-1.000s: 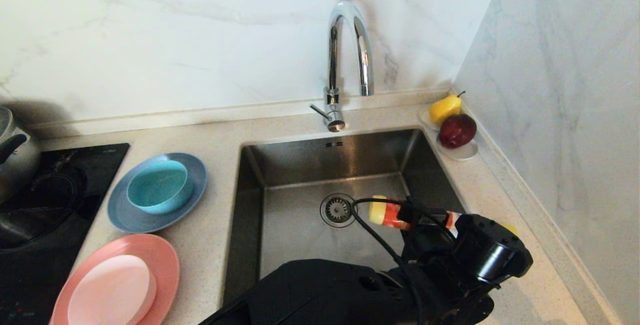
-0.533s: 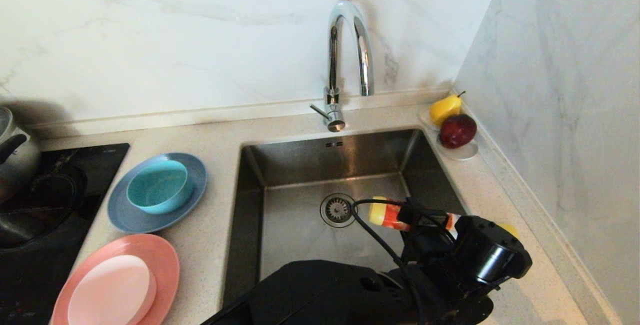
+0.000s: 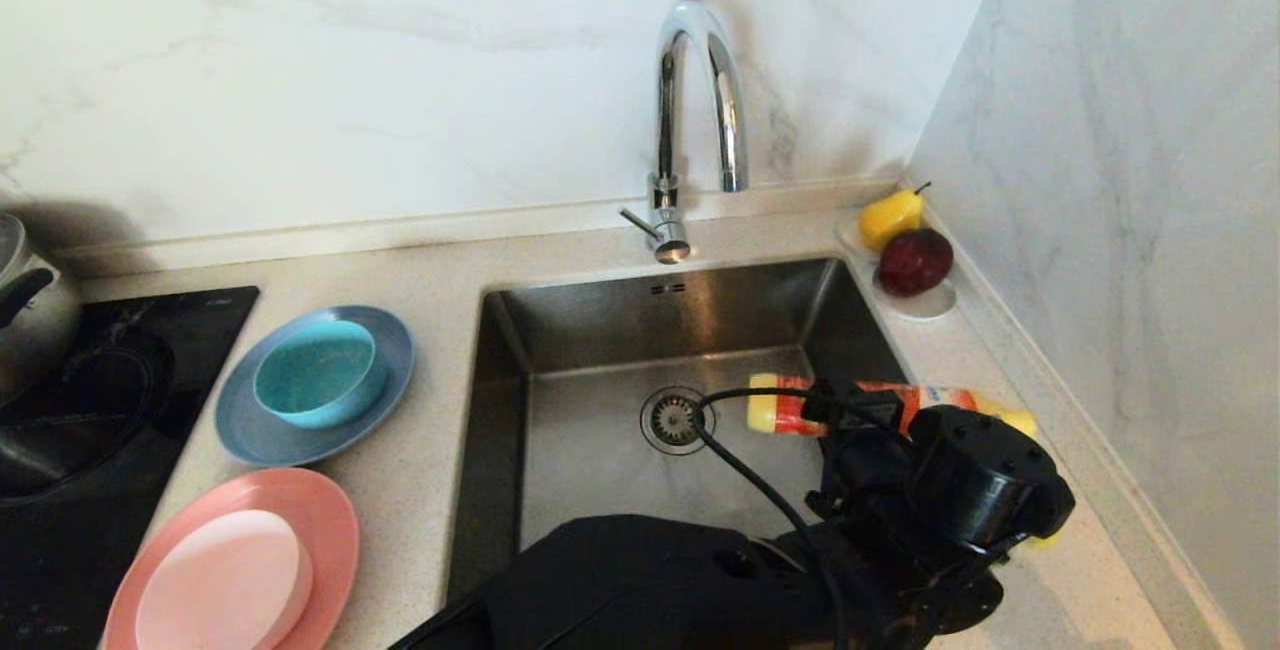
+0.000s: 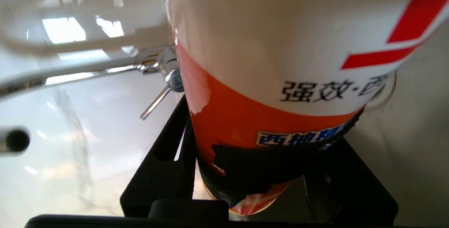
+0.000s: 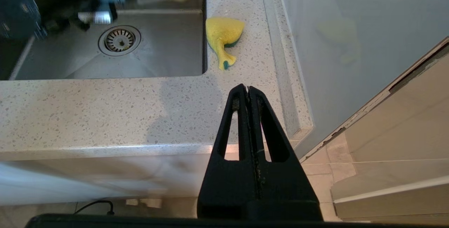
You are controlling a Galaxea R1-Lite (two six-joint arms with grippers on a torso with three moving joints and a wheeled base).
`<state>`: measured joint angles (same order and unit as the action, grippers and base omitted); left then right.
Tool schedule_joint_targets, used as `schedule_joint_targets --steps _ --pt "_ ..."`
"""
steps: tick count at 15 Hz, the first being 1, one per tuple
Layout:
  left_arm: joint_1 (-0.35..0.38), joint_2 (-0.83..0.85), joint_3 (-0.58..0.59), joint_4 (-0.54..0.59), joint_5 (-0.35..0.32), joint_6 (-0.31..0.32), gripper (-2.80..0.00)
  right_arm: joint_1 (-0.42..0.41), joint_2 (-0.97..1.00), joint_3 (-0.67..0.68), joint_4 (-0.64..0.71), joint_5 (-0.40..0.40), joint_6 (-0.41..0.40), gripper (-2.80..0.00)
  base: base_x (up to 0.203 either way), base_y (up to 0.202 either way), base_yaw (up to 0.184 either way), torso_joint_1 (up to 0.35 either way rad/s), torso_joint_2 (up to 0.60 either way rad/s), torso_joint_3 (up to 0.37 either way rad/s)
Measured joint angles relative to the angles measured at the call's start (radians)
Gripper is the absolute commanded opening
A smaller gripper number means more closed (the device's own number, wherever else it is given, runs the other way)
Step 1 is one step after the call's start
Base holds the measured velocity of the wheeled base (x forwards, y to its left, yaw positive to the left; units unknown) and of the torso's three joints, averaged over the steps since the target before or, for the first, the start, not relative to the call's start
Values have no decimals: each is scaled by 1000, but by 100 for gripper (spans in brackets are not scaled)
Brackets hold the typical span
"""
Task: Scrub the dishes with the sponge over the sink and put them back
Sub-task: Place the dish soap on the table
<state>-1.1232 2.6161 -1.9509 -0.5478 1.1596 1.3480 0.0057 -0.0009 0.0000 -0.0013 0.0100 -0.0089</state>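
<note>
My left gripper (image 3: 850, 422) is shut on an orange-and-white detergent bottle (image 3: 870, 398), held almost level over the right side of the sink (image 3: 650, 315). In the left wrist view the bottle (image 4: 280, 45) fills the space between the black fingers (image 4: 168, 158). The yellow sponge (image 5: 224, 35) lies on the counter just right of the sink's near corner. Left of the sink, the teal bowl (image 3: 320, 372) sits on the grey-blue plate (image 3: 250, 435), and the pale pink bowl (image 3: 222, 580) on the salmon plate (image 3: 335, 520). My right gripper (image 5: 248, 89) is shut, parked before the counter's front edge.
The chrome tap (image 3: 700, 100) rises behind the sink. A small saucer with a pear (image 3: 890, 217) and a dark red apple (image 3: 915, 261) stands at the back right by the wall. A black hob (image 3: 110, 410) with a pot (image 3: 30, 305) is on the left.
The left gripper has turned the bottle flatter and shifted it a little back and right over the sink's right edge. The dishes and right arm have not moved.
</note>
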Motion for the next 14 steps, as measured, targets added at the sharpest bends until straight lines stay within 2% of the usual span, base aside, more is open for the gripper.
schedule_joint_targets --steps 2,4,6,9,11,14 --pt "0 -20 0 -36 -9 -36 -280 0 0 0 0 0 0 -280 0 0 0 0 0 0" --pt "0 -47 -1 -76 -32 -104 -280 0 0 0 0 0 0 -280 0 0 0 0 0 0" --pt "-1 -87 -2 -79 -79 -198 -280 0 0 0 0 0 0 -280 0 0 0 0 0 0" --pt "-1 -174 -1 -63 -159 -383 -280 0 0 0 0 0 0 -280 0 0 0 0 0 0" --pt "-1 -239 0 -55 -170 -478 -280 0 0 0 0 0 0 -280 0 0 0 0 0 0" --pt "-1 -349 0 -46 -187 -582 -280 0 0 0 0 0 0 -280 0 0 0 0 0 0"
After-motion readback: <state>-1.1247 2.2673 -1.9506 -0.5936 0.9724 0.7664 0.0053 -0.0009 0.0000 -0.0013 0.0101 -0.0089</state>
